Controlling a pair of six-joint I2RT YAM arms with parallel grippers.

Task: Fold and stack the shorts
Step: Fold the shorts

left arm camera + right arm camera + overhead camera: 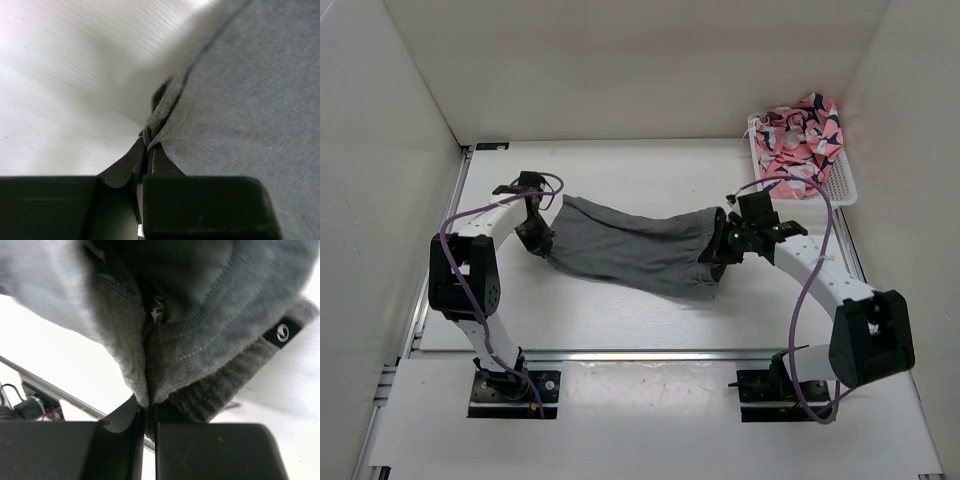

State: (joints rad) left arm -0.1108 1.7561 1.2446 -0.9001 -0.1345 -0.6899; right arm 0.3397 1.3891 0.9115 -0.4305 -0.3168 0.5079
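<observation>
Cannot make out the drawstring or the separate legs of the shorts (635, 250) from above: only a grey band of cloth slung between the two arms over the middle of the table (620, 320), with the left end a little farther back than the right. Cannot tell there whether the sagging middle touches the tabletop. Both sets of fingertips lost in that view under fabric and black housing.

Left end pinched by the left gripper (538, 240), jaws closed on a small bunched corner of the hem. Clearest in the left wrist view, with the left gripper (147, 147) nipping a twist of cloth and the rest of the shorts (250, 100) spreading away to the right, out of frame. Lower part of that view blocked by the gripper's own black body.

Right end clamped by the right gripper (720, 250), likewise closed. Seen from the right wrist as the right gripper (149, 405) biting a fold of the shorts (200, 340) beside the ribbed waistband.

Sewn at the waistband's edge, a small black tab (282, 333) with a round white logo and no letters to read. Deeper in the fold, a pale tag (157, 315) — too blurred to read.

At the far right corner, a white basket (840, 185) holding crumpled pink patterned cloth (805, 135); kind of garment impossible to tell.
</observation>
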